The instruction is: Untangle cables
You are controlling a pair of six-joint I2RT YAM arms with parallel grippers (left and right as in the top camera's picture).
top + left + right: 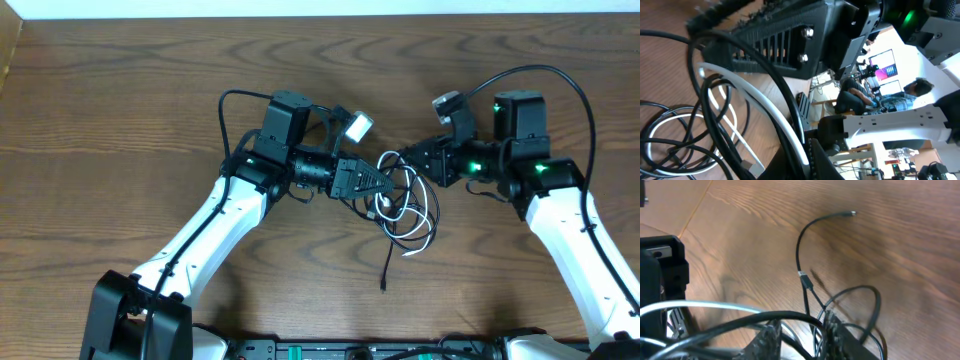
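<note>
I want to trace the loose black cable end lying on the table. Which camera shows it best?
Right wrist: the thin black cable end curves free to its plug. Overhead shows it tiny; left wrist shows only tangled loops.

The overhead camera is looking straight down at the table (120, 80) from well above, taking in both arms and the cables (405, 205) near the middle. The left wrist camera is sitting very near the cables (700, 125), tilted on its side, and is facing across the table toward the room beyond. The right wrist camera is looking down along its fingers (765, 340), well above the table (900, 255). All three views are sharing the same cables (840, 305).
</note>
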